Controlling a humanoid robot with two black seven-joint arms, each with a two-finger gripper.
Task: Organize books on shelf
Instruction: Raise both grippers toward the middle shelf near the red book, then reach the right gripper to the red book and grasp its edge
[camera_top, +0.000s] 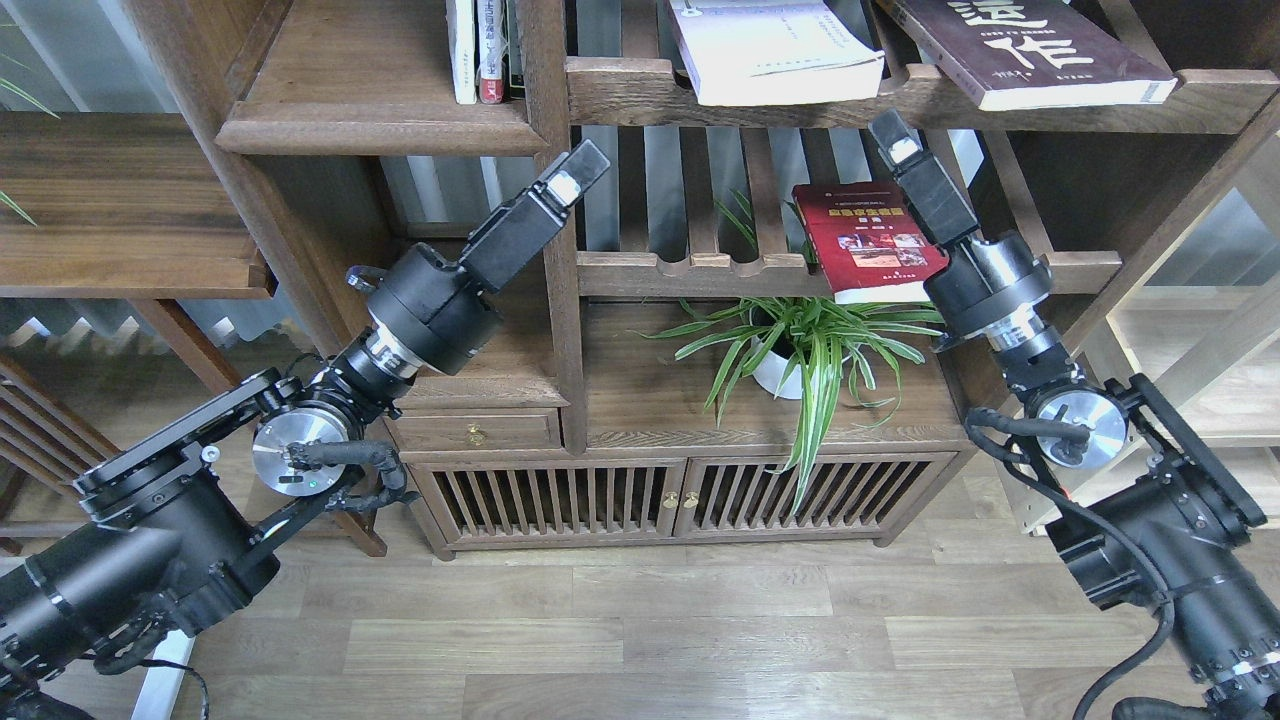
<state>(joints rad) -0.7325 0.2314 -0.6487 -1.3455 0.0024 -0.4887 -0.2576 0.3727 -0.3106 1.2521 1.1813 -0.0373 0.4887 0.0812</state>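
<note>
Red paperback (868, 250): tilted on lower slatted rack (690, 272), beside my right gripper (888, 128). White book (775, 50), maroon book (1020, 45): upper rack. Plank shelf (380, 125): upper left. Both jaws' state: cannot tell

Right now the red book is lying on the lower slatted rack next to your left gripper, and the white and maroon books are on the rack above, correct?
Not quite. The head view shows the red book on the lower slatted rack next to the right gripper, not the left gripper, which is over by the bookcase post. The white book and maroon book do lie on the rack above.
</note>
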